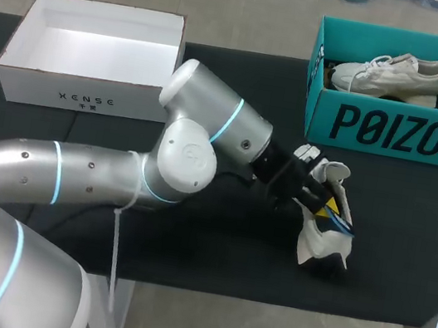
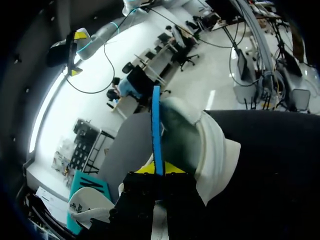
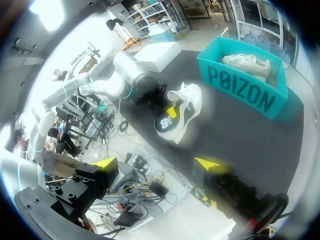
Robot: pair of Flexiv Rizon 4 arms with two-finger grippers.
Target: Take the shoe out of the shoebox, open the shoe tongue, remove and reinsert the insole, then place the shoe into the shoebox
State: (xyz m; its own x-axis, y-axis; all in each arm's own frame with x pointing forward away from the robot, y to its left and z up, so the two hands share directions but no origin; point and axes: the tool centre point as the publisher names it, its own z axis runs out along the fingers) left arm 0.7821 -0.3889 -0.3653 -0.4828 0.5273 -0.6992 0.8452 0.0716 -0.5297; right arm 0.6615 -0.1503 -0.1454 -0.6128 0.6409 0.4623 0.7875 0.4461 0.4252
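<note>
— What was on the black counter (image 1: 407, 246)?

— The left arm (image 1: 74, 173) reached across it. At the back stood a teal shoebox (image 1: 393, 130) with big dark lettering on its front, and an open white box (image 1: 79, 94) with small dark print on its side.

— And the shoe?

— One white shoe (image 1: 325, 232) was out of the shoebox, upright near the counter's front edge. A second shoe (image 1: 393, 75) lay inside the shoebox.

— The end effectors?

— The left end effector (image 2: 161, 170) was clamped on a thin blue insole (image 2: 156, 130) at the shoe's opening. The right end effector (image 3: 160, 162) hung well apart from the shoe, fingers spread wide.
</note>
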